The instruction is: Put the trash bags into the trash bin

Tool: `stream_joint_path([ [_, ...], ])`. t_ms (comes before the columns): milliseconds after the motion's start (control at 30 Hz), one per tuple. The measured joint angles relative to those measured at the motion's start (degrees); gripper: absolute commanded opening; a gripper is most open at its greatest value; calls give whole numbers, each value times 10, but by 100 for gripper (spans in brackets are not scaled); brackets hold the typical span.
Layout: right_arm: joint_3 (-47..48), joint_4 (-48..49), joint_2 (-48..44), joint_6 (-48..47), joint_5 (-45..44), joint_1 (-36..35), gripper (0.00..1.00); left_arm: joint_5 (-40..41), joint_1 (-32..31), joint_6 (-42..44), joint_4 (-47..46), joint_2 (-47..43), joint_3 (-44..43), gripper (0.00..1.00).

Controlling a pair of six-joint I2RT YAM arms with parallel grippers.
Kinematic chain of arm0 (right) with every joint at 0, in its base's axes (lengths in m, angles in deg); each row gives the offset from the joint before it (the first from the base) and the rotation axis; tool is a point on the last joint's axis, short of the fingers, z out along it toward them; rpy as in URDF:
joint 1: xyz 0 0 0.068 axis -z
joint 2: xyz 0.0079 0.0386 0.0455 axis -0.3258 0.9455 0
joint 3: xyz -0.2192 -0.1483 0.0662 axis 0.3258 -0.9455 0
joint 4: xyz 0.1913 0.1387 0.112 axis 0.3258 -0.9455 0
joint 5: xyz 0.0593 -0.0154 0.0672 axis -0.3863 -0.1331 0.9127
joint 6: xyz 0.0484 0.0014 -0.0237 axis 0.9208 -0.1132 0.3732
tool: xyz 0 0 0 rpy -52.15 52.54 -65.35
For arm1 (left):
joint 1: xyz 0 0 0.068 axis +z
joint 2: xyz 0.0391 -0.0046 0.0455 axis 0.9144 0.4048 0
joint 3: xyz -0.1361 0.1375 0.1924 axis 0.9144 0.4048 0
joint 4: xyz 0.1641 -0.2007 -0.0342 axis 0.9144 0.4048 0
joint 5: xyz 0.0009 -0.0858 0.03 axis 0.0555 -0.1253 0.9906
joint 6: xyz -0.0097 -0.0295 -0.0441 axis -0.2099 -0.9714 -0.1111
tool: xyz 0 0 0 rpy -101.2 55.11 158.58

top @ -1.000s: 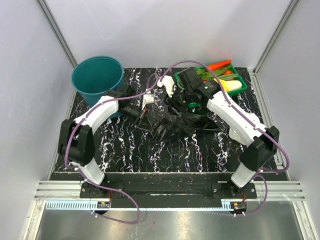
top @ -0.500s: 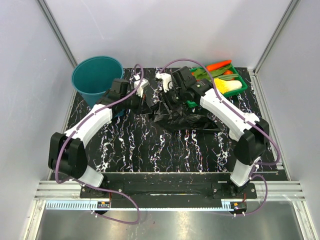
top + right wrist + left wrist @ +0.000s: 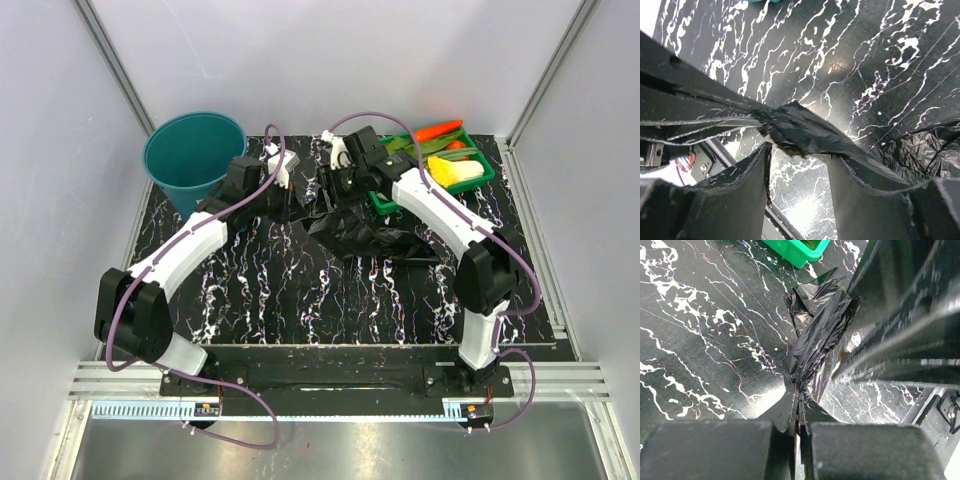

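The left end effector [image 3: 799, 426] pinches a twisted strand of the trash bags [image 3: 820, 332]; the right end effector [image 3: 799, 160] stands spread, film stretched just beyond it.

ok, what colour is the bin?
The trash bin is plain teal; it shows best in the top external view.

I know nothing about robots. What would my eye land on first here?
Probably the crumpled black trash bags in the middle of the scene, with the left gripper pinching a stretched strand of them. Next, the tall teal bin at the back left and the green tray of bright vegetables at the back right.
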Motion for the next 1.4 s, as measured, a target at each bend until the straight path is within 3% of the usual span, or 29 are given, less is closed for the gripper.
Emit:
stream_joint_path([
  [267,20,19,10,40,17,45,55,12,-10,-2,-2,-1,7,0],
  [667,11,44,21,80,70,44,54,26,-29,-2,-3,-1,6,0],
  [767,6,51,21,86,79,44,47,26,-30,-2,-3,0,6,0],
  [900,-2,63,21,93,92,44,31,26,-31,-2,-4,3,6,0],
  [1133,-12,73,21,99,113,43,22,25,-31,-2,-4,3,6,0],
  [1300,-17,76,21,98,121,43,5,22,-31,-2,-5,3,6,0],
  [1400,-17,76,21,96,123,43,0,21,-31,-2,-8,3,6,0],
])
